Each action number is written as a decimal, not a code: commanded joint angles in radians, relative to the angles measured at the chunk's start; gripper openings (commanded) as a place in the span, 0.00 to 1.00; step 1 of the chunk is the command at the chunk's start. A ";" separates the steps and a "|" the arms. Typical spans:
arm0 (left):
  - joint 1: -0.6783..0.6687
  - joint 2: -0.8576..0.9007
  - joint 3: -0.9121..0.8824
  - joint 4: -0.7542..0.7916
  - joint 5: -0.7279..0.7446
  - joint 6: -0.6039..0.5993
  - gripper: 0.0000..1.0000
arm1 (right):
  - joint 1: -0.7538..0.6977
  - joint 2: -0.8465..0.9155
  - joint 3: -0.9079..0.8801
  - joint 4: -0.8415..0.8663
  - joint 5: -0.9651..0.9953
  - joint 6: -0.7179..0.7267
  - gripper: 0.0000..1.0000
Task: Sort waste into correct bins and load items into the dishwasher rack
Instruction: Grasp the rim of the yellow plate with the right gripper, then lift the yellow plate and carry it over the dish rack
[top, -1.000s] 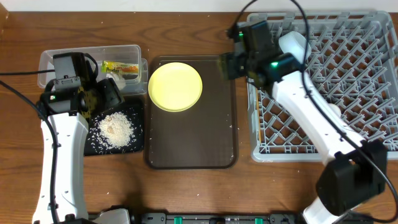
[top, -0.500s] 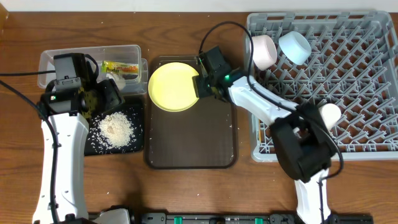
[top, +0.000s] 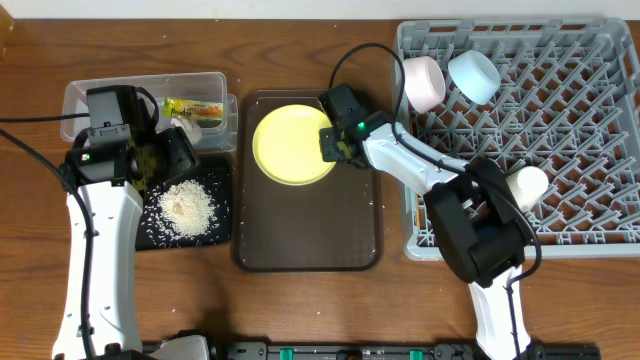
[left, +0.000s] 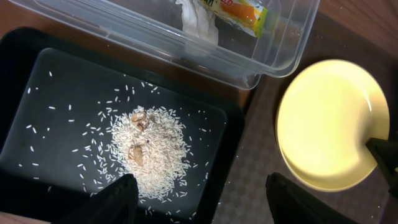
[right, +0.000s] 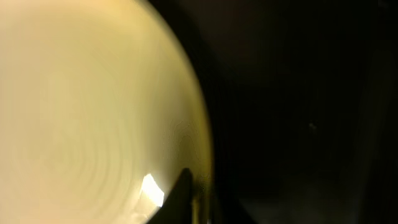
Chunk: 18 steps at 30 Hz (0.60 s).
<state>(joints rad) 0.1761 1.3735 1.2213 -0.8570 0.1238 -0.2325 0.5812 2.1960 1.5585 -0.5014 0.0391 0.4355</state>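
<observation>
My right gripper (top: 331, 144) is shut on the right rim of the round yellow plate (top: 290, 147), which rests on the dark brown serving tray (top: 310, 230). In the right wrist view a dark fingertip (right: 183, 193) lies against the plate (right: 93, 106) at its edge. My left gripper (left: 200, 186) hangs open above the shallow black tray (left: 37, 74), over a heap of rice (left: 149, 149). The clear tub (left: 186, 53) holds a snack wrapper (left: 239, 11) and a white paper scrap (left: 196, 22). The grey dishwasher rack (top: 560, 140) stands at the right.
In the rack lie a pale bowl (top: 425, 82) and a light blue bowl (top: 474, 75) at its back left corner, and a small pale cup (top: 527, 183) further forward. The right arm reaches from the rack's front edge across the serving tray.
My right gripper swung from the rack's back left corner to the plate's right rim and shut on it. The plate has shifted slightly right. The left arm has not moved.
</observation>
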 joint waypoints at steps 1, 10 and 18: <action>0.005 0.005 -0.007 -0.002 -0.008 -0.002 0.69 | -0.022 -0.003 -0.013 -0.054 0.050 0.005 0.01; 0.005 0.005 -0.007 -0.002 -0.009 -0.002 0.69 | -0.095 -0.219 -0.013 -0.133 0.051 -0.109 0.01; 0.005 0.005 -0.007 -0.002 -0.008 -0.002 0.69 | -0.189 -0.513 -0.013 -0.200 0.132 -0.335 0.01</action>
<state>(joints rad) 0.1761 1.3735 1.2213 -0.8566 0.1238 -0.2325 0.4236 1.7710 1.5417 -0.6827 0.0990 0.2222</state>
